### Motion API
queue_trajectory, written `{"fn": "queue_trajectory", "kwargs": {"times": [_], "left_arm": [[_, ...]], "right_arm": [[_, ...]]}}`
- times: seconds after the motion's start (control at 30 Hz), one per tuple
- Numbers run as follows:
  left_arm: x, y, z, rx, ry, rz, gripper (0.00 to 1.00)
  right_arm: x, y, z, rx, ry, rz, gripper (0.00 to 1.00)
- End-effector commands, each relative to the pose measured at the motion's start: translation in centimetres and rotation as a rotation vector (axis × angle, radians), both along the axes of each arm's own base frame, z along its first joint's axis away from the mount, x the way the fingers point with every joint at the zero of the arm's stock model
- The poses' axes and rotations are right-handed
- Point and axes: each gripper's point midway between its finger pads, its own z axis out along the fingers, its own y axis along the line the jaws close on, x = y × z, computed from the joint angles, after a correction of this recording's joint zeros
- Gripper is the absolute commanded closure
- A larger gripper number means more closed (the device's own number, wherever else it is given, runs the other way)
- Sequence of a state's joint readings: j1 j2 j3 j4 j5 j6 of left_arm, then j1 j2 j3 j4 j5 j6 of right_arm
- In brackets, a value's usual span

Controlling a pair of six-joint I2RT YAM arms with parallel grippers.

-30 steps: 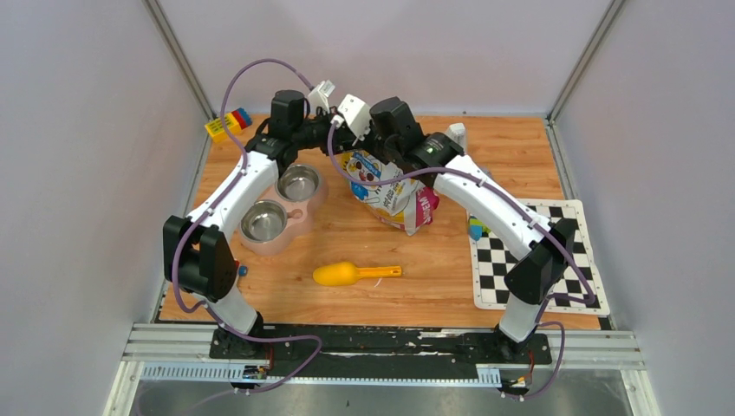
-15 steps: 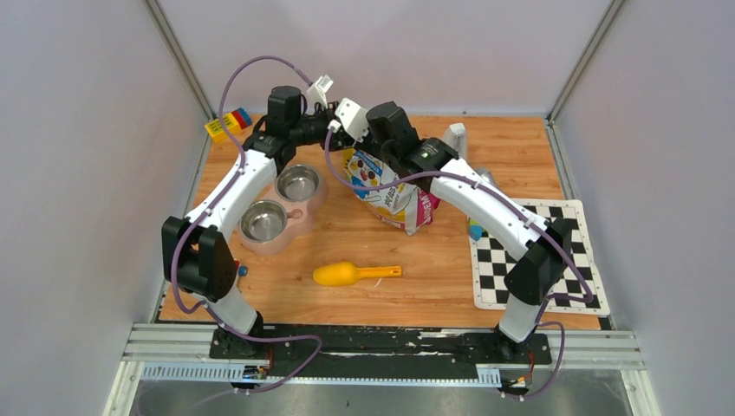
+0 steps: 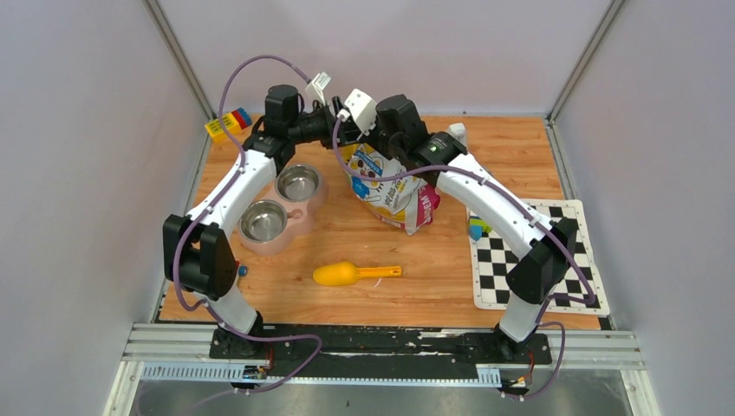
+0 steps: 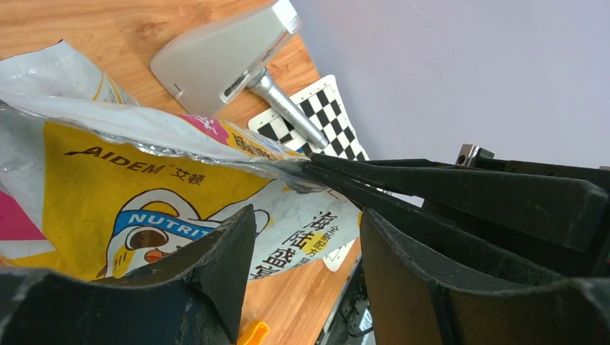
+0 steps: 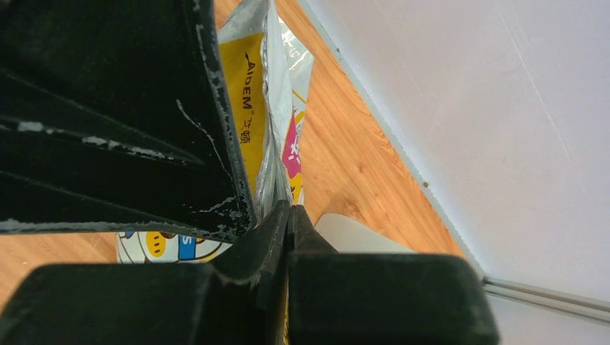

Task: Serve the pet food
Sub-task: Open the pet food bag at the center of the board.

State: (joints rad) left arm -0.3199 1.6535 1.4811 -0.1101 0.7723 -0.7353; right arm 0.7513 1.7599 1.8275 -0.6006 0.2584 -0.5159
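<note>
Bag: we see the crinkly yellow-and-white cartoon-cat bag (image 3: 386, 186) propped up at the back middle of the wooden table (image 3: 390, 286), just right of the bowls, with its top edge raised towards both wrists.
Right gripper: the right gripper (image 5: 289, 210) has its jaws pressed together on the bag's upper edge. Its own camera shows the silver-lined film running into the pinch.
Left gripper: the left gripper (image 4: 306, 219) hangs close by the same edge with its jaws standing apart. We see nothing held between them, only the bag's printed face beyond.
Pet food: we see no kibble anywhere, so we judge that the pet food is all inside the bag.
Bag mouth: we cannot tell from any view whether the top is sealed or already parted.
Bowl: the pink double bowl with two steel cups (image 3: 299, 217) sits left of the bag, and both cups look bare and shiny.
Scoop: the yellow plastic scoop (image 3: 347, 274) lies flat nearer to us, well apart from both grippers and untouched.
Done: in our judgement only the early part is done, with the bag upright and held by one corner.
Left: we reckon the mouth must be opened, then the food scooped or poured out and delivered into the cups.
</note>
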Motion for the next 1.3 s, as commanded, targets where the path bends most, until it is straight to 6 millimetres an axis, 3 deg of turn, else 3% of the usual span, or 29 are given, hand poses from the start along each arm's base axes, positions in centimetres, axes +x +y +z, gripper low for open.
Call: {"fn": "queue_trajectory", "kwargs": {"times": [0.0, 0.23, 0.53, 0.87, 1.0, 1.17, 1.27], "left_arm": [[0.2, -0.8, 0.7, -0.023, -0.038, -0.029, 0.38], [1.1, -1.0, -0.9, -0.001, -0.015, -0.018, 0.43], [1.6, -1.0, -1.3, 0.015, -0.009, -0.009, 0.55], [2.7, -0.9, -1.9, 0.054, 0.008, 0.013, 0.56], [3.0, -0.9, -1.9, 0.062, 0.015, 0.016, 0.65], [3.4, -0.8, -1.2, 0.084, 0.003, 0.023, 0.91], [3.6, -0.9, -0.8, 0.084, -0.002, 0.021, 1.00]], "right_arm": [[-0.7, 0.4, 3.1, 0.124, 0.005, 0.025, 1.00], [-0.6, 0.2, 3.0, 0.194, 0.057, 0.037, 1.00], [-1.0, 0.4, 2.5, 0.210, 0.089, 0.056, 1.00], [-1.7, 0.3, 1.8, 0.207, 0.112, 0.071, 1.00], [-1.5, 0.2, 1.6, 0.195, 0.105, 0.062, 1.00], [-0.9, -0.3, 1.5, 0.166, 0.073, 0.042, 1.00], [-0.6, -0.6, 1.6, 0.142, 0.050, 0.040, 0.98]]}}
